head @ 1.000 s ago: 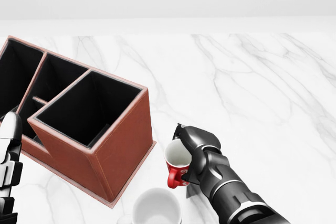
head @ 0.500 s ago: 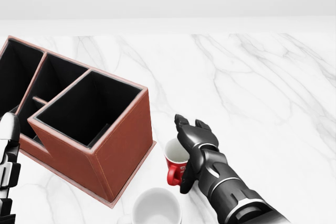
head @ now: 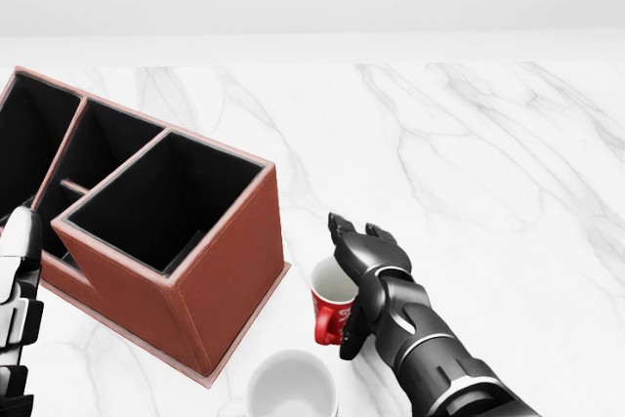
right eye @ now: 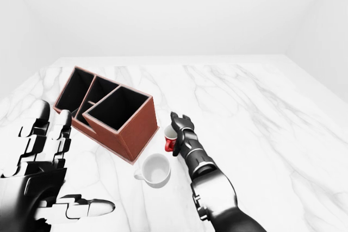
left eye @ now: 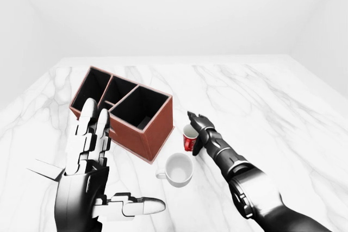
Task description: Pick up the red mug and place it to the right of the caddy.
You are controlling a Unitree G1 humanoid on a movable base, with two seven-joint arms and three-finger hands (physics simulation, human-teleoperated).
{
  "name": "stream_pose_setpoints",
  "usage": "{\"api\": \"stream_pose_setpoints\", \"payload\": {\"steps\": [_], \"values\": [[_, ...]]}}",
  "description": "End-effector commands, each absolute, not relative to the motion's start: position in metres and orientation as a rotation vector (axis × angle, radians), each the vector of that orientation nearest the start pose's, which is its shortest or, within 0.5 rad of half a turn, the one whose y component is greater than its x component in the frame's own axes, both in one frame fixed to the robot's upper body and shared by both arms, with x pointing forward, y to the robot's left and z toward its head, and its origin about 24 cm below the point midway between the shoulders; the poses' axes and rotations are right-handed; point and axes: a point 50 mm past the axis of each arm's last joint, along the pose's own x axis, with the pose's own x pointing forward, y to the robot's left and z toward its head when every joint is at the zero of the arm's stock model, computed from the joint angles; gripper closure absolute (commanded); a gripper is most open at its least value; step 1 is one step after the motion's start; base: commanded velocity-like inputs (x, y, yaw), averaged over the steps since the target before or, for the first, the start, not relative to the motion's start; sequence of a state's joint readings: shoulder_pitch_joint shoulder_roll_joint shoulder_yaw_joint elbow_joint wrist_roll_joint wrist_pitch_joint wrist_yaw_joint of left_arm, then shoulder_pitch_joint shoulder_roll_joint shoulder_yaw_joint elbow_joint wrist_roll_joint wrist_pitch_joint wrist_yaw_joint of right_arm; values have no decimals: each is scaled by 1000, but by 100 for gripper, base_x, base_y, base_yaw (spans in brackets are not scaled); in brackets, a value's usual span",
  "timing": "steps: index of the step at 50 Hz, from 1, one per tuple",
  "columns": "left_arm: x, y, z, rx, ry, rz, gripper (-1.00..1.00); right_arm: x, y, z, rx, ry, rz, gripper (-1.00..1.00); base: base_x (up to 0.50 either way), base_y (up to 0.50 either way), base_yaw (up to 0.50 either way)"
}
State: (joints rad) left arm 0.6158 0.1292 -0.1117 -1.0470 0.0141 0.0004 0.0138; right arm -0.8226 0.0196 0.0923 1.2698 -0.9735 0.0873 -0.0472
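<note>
Our right hand [head: 363, 275] sits against the right side of the red mug [head: 330, 306], fingers spread and pointing up the head view, with the thumb hanging down beside the mug wall; nothing is wrapped round the mug. The mug stands upright on the white marble table [head: 469, 144], just beside the lower right corner of the brown caddy [head: 186, 271], which puts it roughly where the task wants it, by our judgement.

The main risk we see is the hand itself. It looks to be touching or nearly touching the rim, so a careless pull to the side could drag the mug or tip it over. A sweep toward the bottom of the head view could also knock it into the white cup [head: 291, 388] standing close below. If we push left, the mug could bump the caddy wall.

Our left hand [left eye: 89, 172] is raised, fingers extended and apart, holding nothing, well clear of the mug.
</note>
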Motion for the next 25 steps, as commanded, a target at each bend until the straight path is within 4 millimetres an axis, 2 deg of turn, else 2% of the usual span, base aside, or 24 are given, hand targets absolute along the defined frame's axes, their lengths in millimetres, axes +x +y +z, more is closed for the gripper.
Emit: {"api": "stream_pose_setpoints", "payload": {"steps": [1,6,11,15,19,25], "values": [[121,155,169,100,-435,-8,-100,360,-88,18,-1149,311,410,-100,0,0,0],[122,151,169,103,-431,-17,-100,362,-78,51,-1164,186,465,-100,0,0,0],[122,153,169,102,-429,-13,-100,361,-75,75,-1204,117,486,-100,0,0,0],[124,153,169,101,-424,-14,-100,353,-69,102,-1252,46,519,-100,0,0,0],[123,153,169,100,-426,-14,-100,349,-71,132,-1327,7,519,-100,0,0,0],[123,152,169,101,-427,-18,-100,349,-77,159,-1370,-23,477,-100,0,0,0]]}}
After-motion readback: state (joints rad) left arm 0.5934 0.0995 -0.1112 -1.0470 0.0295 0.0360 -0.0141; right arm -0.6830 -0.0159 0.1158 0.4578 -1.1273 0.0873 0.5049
